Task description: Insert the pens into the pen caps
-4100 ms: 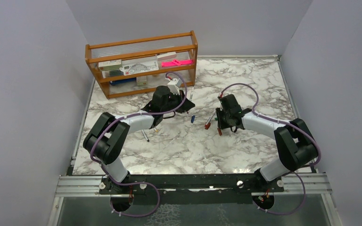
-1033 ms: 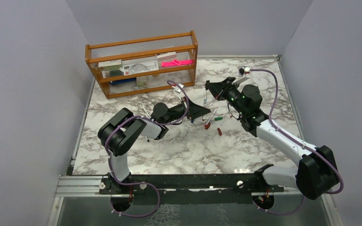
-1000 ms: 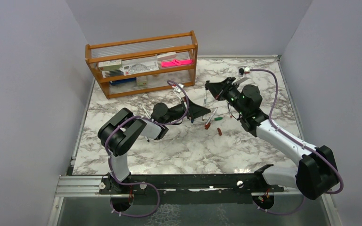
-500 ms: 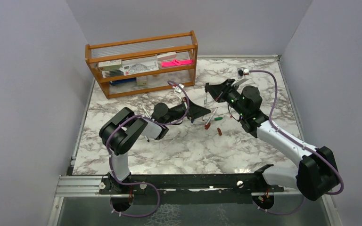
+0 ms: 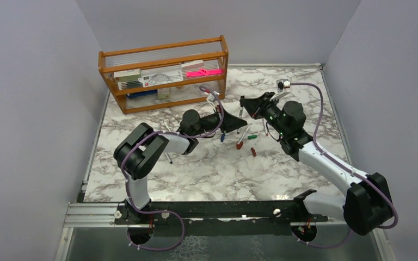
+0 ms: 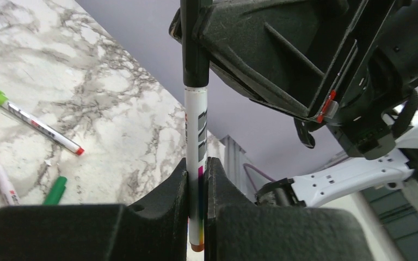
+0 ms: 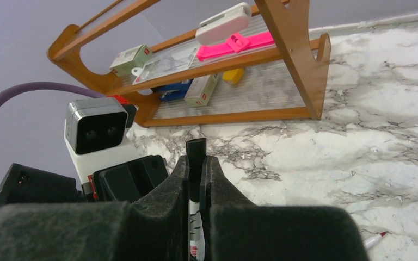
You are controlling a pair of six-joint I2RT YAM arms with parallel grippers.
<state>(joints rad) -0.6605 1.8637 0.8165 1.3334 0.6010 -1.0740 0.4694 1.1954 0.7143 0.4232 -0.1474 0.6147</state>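
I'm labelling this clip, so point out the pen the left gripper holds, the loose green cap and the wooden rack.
pen (image 6: 196, 128), left wrist view, white barrel.
green cap (image 6: 57, 188), left wrist view, its middle.
wooden rack (image 7: 294, 49), right wrist view, end post.

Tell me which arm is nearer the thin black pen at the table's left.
Left. The left arm passes right beside the thin black pen; the right arm is far off across the table.

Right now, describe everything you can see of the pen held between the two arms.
The pen is slim, with a white plastic-looking barrel, dark print, a coloured band and an orange end. The left end effector is shut on its barrel, the right end effector on the black cap over its other end.
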